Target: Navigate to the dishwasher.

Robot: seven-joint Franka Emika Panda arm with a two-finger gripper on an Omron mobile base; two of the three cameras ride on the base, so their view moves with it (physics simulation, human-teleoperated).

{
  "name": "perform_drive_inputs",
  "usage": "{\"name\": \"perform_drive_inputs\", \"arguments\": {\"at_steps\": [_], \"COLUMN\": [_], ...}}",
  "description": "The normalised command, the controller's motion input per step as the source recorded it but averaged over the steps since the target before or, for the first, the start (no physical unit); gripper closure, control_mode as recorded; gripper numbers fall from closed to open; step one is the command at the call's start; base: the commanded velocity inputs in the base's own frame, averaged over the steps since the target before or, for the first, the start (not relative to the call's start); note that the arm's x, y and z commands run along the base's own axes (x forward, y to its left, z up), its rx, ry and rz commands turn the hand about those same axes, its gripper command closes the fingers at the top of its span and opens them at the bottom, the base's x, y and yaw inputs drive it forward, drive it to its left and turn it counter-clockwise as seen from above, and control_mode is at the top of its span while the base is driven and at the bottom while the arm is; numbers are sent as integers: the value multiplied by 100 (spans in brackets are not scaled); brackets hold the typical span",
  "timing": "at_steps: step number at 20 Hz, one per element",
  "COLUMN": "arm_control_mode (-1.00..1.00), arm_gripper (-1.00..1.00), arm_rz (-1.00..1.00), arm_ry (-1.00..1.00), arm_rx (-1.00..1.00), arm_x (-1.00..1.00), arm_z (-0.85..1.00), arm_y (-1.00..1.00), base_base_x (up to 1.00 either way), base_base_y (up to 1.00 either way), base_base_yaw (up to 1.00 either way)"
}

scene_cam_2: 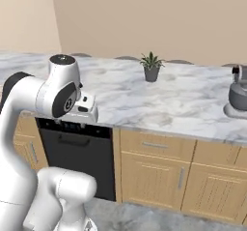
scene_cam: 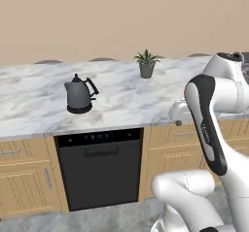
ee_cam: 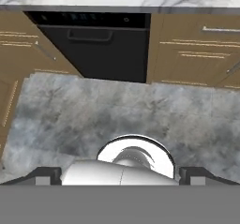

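The dishwasher (scene_cam: 99, 170) is a black flat panel under the marble counter, with a control strip and a dark handle along its top. It stands left of centre in the left base view. In the right base view the dishwasher (scene_cam_2: 79, 165) sits at the lower left, partly behind my arm. The hand view looks down at the dishwasher (ee_cam: 101, 49) across the grey floor. My gripper (ee_cam: 121, 175) is held in front of the counter edge, above the floor. It is open and empty, its two dark tips wide apart.
A dark grey kettle (scene_cam: 79, 95) stands on the counter (scene_cam: 34, 105) above the dishwasher, and a small potted plant (scene_cam: 146, 63) sits further back. Wooden cabinets (scene_cam_2: 154, 177) with drawers flank the dishwasher. A grey stone floor (ee_cam: 93, 110) lies between the base and the cabinets.
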Motion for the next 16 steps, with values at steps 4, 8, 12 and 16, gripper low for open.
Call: {"name": "perform_drive_inputs", "arguments": {"at_steps": [4,8,12,16], "arm_control_mode": [100,100,100,100], "arm_gripper": [-100,-100,-100,-100], "arm_rz": [0,0,0,0], "arm_ry": [0,0,0,0], "arm_rx": [0,0,0,0], "arm_x": [0,0,0,0], "arm_z": [0,0,0,0], "arm_y": [0,0,0,0], "base_base_x": [84,44,20,0], "base_base_y": [46,18,4,45], "base_base_yaw": [-20,-4,0,0]}}
